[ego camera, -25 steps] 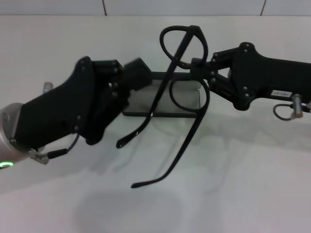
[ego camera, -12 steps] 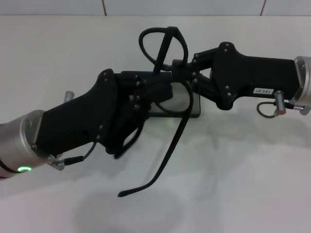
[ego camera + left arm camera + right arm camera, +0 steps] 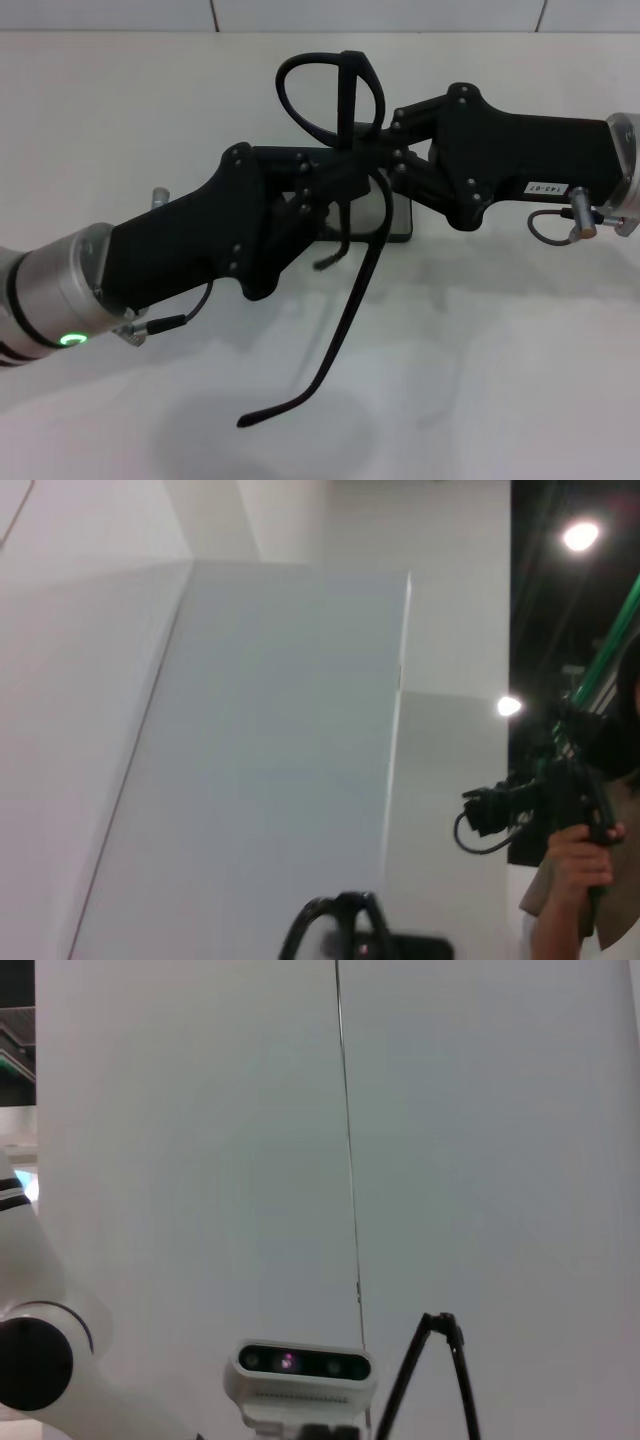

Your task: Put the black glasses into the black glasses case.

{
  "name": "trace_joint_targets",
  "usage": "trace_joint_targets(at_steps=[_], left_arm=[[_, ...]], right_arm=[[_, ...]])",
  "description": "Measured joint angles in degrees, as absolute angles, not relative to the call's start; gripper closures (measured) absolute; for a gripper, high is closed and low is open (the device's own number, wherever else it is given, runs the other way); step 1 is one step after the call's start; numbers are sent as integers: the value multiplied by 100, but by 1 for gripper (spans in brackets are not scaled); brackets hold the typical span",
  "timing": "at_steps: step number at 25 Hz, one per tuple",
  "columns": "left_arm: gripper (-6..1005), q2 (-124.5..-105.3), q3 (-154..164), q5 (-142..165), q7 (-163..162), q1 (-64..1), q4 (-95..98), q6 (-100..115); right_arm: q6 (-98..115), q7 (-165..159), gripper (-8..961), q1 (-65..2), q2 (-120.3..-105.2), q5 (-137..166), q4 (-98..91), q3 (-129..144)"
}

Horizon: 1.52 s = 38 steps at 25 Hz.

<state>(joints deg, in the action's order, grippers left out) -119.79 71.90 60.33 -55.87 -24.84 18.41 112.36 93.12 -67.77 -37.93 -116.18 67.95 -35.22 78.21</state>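
My right gripper [image 3: 385,135] is pinching the black glasses [image 3: 335,95] up in the air, right above the black glasses case [image 3: 400,215] on the table [image 3: 500,350]. My left gripper [image 3: 335,185] reaches in too, closed and pushing one arm, I think. They still need folding and going inside.

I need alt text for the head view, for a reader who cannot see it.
Two black robot pincers meet above a white table, the right one holding the black glasses over the black glasses case. The left pincer reaches from lower left, the right pincer from the right; one temple arm hangs down.
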Motion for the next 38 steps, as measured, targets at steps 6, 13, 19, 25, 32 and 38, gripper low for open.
trace_joint_targets(at_steps=[6, 13, 19, 25, 32, 38], left_arm=[[963, -11985, 7190, 6046, -5588, -2525, 1837, 11067], [963, -11988, 7173, 6021, -5583, -2534, 1837, 11042], [963, -11988, 7131, 5979, -5581, -2514, 1826, 11013], [963, -11988, 7129, 5942, -5603, -2495, 1818, 10980], [962, -11940, 7110, 5944, -5582, -2399, 1859, 11395], [962, -11888, 6914, 5979, -5581, -2262, 1846, 11373]], right_arm=[[9346, -6776, 889, -3806, -11619, 6791, -3513, 7822], [9336, -6750, 889, -3803, -11618, 6777, -3502, 7777], [9380, -6684, 890, -3803, -11618, 6720, -3501, 7794], [9475, -6605, 890, -3742, -11618, 6645, -3496, 7763], [9485, -6496, 892, -3561, -11601, 6616, -3479, 7472], [10304, -6489, 891, -3356, -11583, 6384, -3481, 6746]])
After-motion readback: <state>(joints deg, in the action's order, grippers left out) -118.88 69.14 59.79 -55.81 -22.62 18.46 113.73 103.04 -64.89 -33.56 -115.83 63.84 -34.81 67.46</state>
